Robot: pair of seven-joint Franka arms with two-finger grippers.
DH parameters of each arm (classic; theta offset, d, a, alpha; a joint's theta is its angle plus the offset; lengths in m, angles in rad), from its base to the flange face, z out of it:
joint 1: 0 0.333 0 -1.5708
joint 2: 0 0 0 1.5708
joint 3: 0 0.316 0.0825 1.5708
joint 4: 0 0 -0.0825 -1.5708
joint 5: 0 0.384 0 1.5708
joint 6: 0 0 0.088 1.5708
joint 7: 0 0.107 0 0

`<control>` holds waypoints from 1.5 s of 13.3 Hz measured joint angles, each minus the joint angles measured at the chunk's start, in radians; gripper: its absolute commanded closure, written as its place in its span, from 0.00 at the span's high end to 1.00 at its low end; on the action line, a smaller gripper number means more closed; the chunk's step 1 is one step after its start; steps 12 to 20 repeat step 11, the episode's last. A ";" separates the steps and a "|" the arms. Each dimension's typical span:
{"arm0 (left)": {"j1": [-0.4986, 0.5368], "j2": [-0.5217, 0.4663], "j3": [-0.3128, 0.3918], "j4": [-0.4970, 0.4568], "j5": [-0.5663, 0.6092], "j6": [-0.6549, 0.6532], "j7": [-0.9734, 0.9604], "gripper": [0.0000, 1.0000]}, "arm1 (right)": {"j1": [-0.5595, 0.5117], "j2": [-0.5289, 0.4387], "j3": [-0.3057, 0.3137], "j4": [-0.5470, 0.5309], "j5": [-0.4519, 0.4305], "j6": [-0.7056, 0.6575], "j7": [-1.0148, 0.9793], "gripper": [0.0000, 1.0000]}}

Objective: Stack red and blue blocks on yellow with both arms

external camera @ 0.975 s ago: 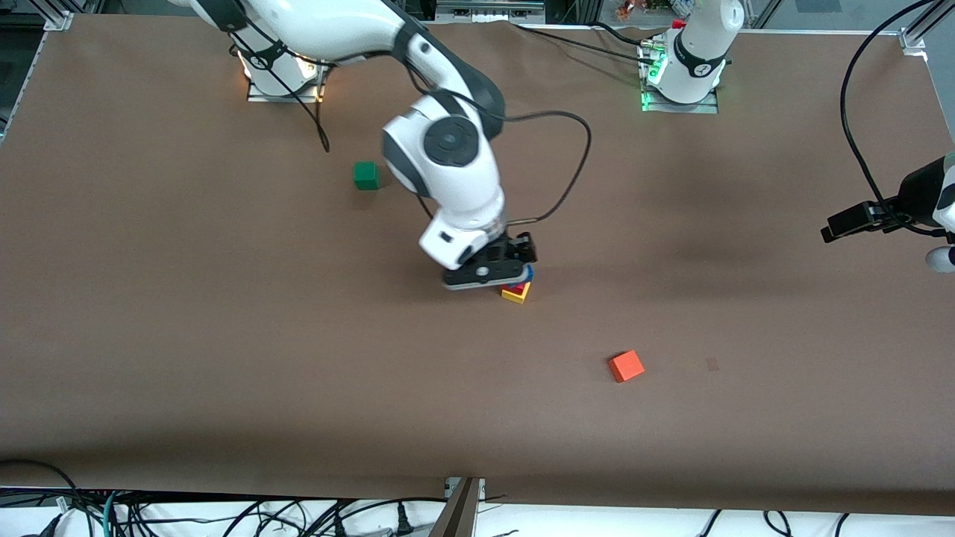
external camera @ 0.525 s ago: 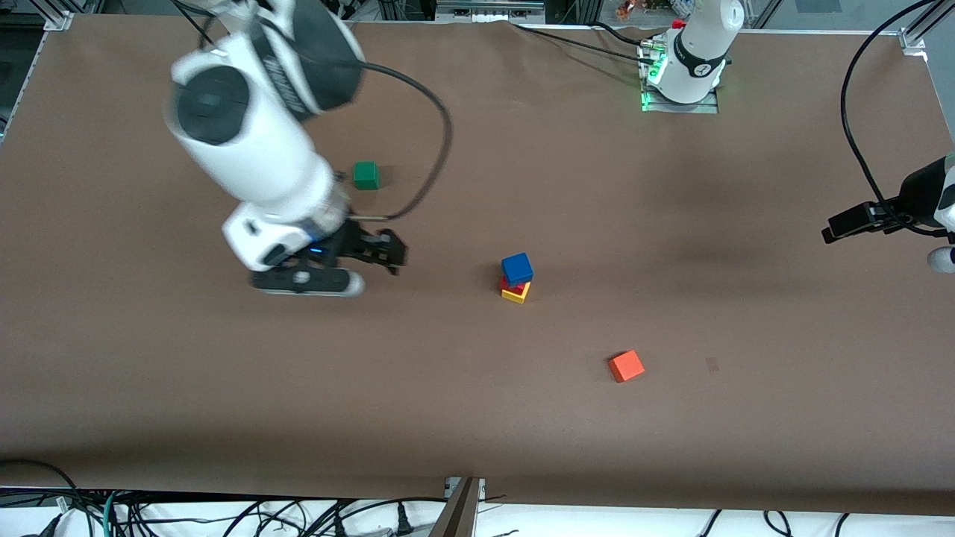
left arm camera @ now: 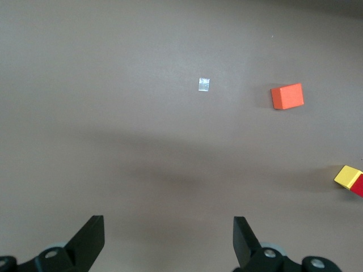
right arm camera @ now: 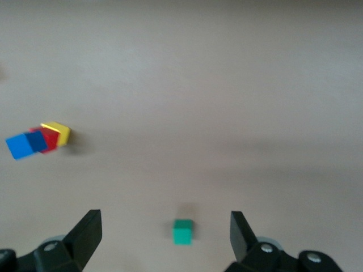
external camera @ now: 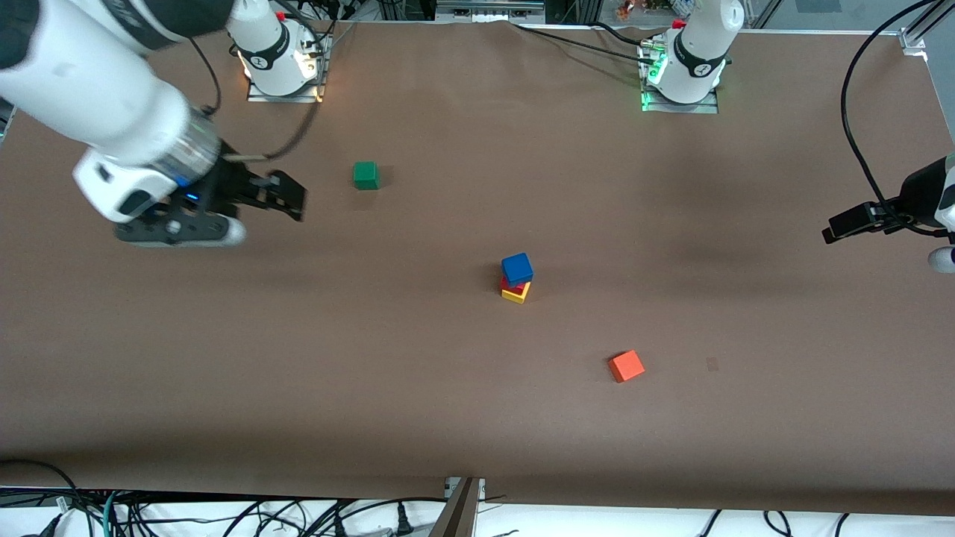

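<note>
The bright blue cube (external camera: 517,267) sits on the deep red cube (external camera: 509,284), which sits on the yellow cube (external camera: 515,294), as one stack mid-table. The right wrist view shows the stack too: blue (right arm camera: 22,145), red (right arm camera: 50,139), yellow (right arm camera: 59,131). My right gripper (external camera: 179,231) is open and empty, up in the air over the table's right-arm end, well away from the stack. My left gripper (left arm camera: 169,238) is open and empty; its arm (external camera: 921,198) waits over the table's left-arm end. Of the stack, the left wrist view shows only the yellow cube (left arm camera: 347,176) and a sliver of the red cube (left arm camera: 359,186).
A green cube (external camera: 365,175) lies farther from the front camera than the stack, toward the right arm's base; it shows between my right fingers (right arm camera: 182,232). An orange-red cube (external camera: 626,365) lies nearer the front camera, toward the left arm's end (left arm camera: 287,96). A small pale mark (external camera: 712,364) lies beside it.
My right gripper has let go of the blue cube on the stack, risen and swung away toward the right arm's end of the table. The left arm has not moved.
</note>
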 measured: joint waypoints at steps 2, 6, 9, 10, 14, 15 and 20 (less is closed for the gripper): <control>0.000 0.000 0.000 0.000 0.000 0.000 0.000 1.00 | -0.042 -0.110 -0.002 -0.125 0.000 0.001 -0.028 1.00; 0.000 0.000 0.000 0.000 0.000 0.000 0.000 1.00 | -0.059 -0.253 -0.001 -0.311 -0.011 0.054 -0.037 1.00; 0.000 0.000 0.000 0.000 0.000 0.000 0.000 1.00 | -0.058 -0.254 0.001 -0.326 -0.046 0.073 -0.047 1.00; 0.000 0.000 0.000 0.000 0.000 0.000 0.000 1.00 | -0.057 -0.251 0.003 -0.326 -0.054 0.076 -0.047 1.00; 0.000 0.000 0.000 0.000 0.000 0.000 0.000 1.00 | -0.057 -0.249 0.004 -0.326 -0.056 0.078 -0.048 1.00; 0.000 0.000 0.000 0.000 0.000 0.000 0.000 1.00 | -0.057 -0.249 0.004 -0.326 -0.056 0.078 -0.048 1.00; 0.000 0.000 0.000 0.000 0.000 0.000 0.000 1.00 | -0.057 -0.249 0.004 -0.326 -0.056 0.078 -0.048 1.00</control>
